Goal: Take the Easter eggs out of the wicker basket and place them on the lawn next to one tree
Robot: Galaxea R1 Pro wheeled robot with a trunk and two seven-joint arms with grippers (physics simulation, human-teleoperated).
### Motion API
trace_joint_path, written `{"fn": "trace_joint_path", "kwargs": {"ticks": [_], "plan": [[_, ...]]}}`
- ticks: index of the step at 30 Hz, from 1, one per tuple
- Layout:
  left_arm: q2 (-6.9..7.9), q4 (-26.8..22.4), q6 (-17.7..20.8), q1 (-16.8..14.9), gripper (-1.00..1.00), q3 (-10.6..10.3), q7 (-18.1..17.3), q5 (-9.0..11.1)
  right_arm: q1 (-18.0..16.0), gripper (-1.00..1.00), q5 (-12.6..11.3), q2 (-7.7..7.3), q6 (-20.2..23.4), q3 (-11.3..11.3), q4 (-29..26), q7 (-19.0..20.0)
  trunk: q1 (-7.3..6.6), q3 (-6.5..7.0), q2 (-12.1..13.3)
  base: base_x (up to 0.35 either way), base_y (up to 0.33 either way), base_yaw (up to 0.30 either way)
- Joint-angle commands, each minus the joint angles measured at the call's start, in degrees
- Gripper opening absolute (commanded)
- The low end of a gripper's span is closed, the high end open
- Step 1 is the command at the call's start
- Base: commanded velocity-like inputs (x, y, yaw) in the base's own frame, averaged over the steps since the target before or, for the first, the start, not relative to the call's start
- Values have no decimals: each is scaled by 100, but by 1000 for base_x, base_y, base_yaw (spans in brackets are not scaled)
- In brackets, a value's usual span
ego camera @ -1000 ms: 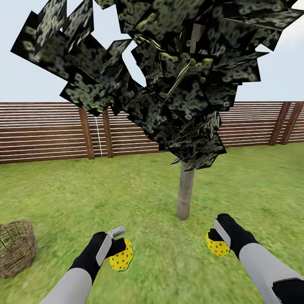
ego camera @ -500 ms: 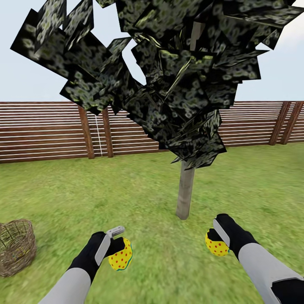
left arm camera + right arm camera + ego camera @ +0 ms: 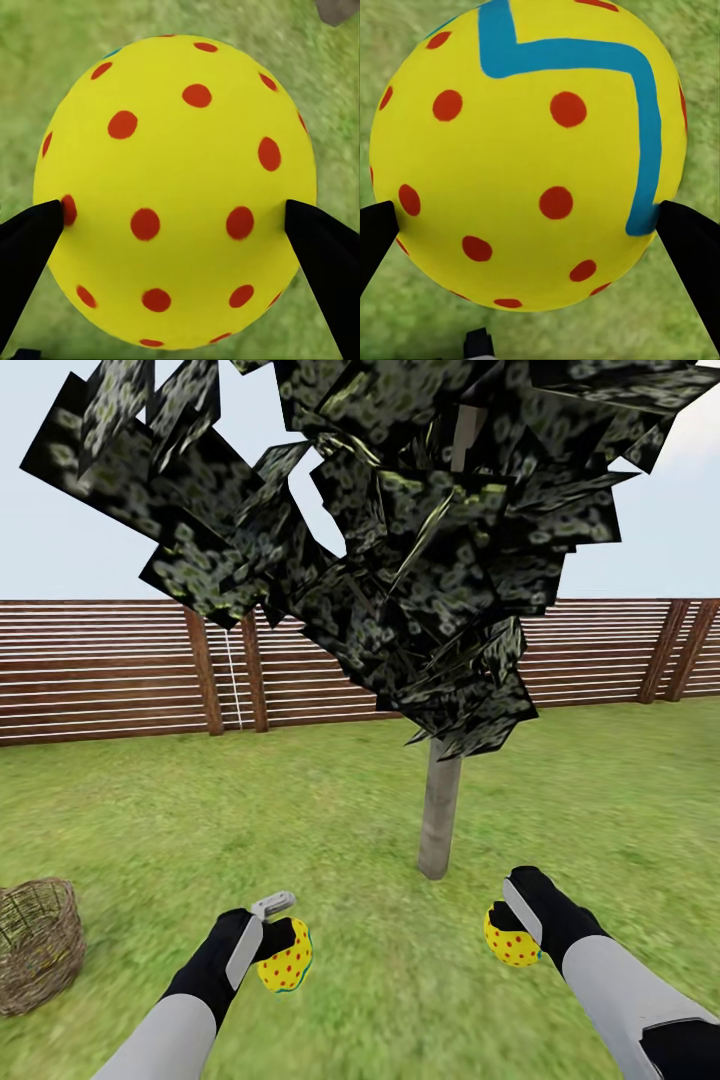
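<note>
Left hand [image 3: 272, 945] clasping a red-dotted yellow egg [image 3: 285, 963] near the tree [image 3: 438, 822], right hand [image 3: 510, 928] clasping a second egg [image 3: 509, 942] whose blue band shows in the right wrist view, wicker basket [image 3: 38, 945] well left of the tree, fence [image 3: 110, 670] beyond

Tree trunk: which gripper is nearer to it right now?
Right. The right gripper, shut on a dotted egg, sits just right of the tree trunk base. The left gripper, holding another egg, is farther off on the trunk's left.
</note>
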Motion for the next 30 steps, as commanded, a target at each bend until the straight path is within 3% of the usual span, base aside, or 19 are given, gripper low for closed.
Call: {"fn": "trace_joint_path", "kwargs": {"ticks": [1, 26, 30], "plan": [[-6, -8, 14, -4, -100, 22, 42, 60, -5, -100, -61, -8, 21, 45, -8, -42, 24, -29, -50, 0, 0, 0], [-15, 4, -5, -4, -100, 28, 44, 50, -5, -100, -54, 69, 29, 53, 1, -42, 573, -477, -1053, 0, 0, 0], [-15, 4, -5, -4, -100, 30, 44, 50, -5, -100, -60, 71, 22, 288, 10, -42, 661, -549, -1213, 0, 0, 0]]}}
